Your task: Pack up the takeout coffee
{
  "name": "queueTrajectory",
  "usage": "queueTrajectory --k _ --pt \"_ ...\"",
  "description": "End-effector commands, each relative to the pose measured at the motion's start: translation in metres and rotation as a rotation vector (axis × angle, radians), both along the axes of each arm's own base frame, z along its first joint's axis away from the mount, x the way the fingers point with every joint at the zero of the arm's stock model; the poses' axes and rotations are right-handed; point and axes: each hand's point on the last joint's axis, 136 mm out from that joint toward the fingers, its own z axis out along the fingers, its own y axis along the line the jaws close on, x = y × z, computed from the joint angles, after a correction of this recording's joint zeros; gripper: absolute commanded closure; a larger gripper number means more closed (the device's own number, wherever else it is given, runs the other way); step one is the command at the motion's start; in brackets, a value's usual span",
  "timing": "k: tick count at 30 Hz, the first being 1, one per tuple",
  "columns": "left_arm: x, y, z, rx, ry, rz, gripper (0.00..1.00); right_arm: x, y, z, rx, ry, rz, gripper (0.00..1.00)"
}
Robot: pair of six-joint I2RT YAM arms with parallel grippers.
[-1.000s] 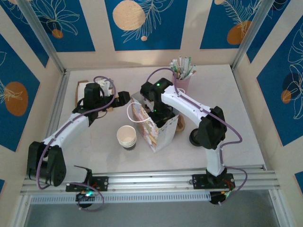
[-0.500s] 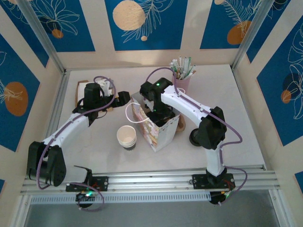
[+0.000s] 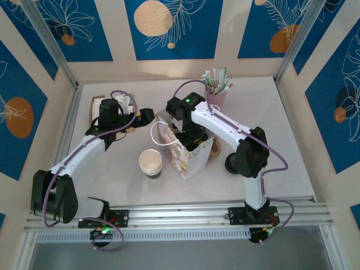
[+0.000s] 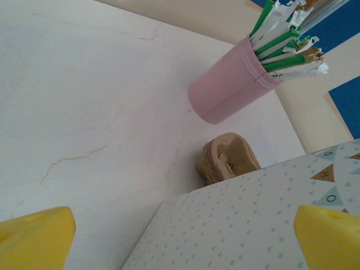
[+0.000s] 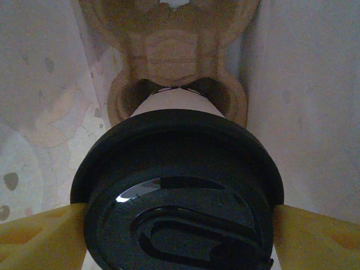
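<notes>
Black-lidded takeout coffee (image 5: 179,163) sits deep inside the paper bag (image 3: 172,154), walls close on both sides. Right gripper (image 5: 180,225) hugs its lid. Left gripper (image 4: 180,236) gapes wide above the roomy surface (image 4: 84,84).

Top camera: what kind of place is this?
Probably a mock coffee-shop takeout counter in a test booth: a pink tumbler of wrapped straws, a stack of paper cups, a lidded coffee cup with a cardboard carrier.
</notes>
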Motion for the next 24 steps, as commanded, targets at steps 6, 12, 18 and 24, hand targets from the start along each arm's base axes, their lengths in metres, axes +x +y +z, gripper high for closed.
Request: queueTrajectory --k 6,12,18,24 --pt "-0.006 0.006 0.034 0.009 -0.081 0.018 0.00 0.000 -0.005 0.020 0.009 -0.037 -0.018 0.15" --pt "-0.013 0.012 0.057 0.028 -0.112 0.031 0.00 -0.001 -0.006 0.024 0.014 -0.046 -0.020 0.14" --pt "-0.024 0.001 0.089 -0.040 -0.149 -0.032 0.00 0.000 -0.005 0.023 0.017 -0.048 -0.021 0.14" --pt "-0.029 -0.018 0.095 -0.071 -0.096 -0.148 0.07 -0.001 -0.005 0.025 0.020 -0.051 -0.020 0.14"
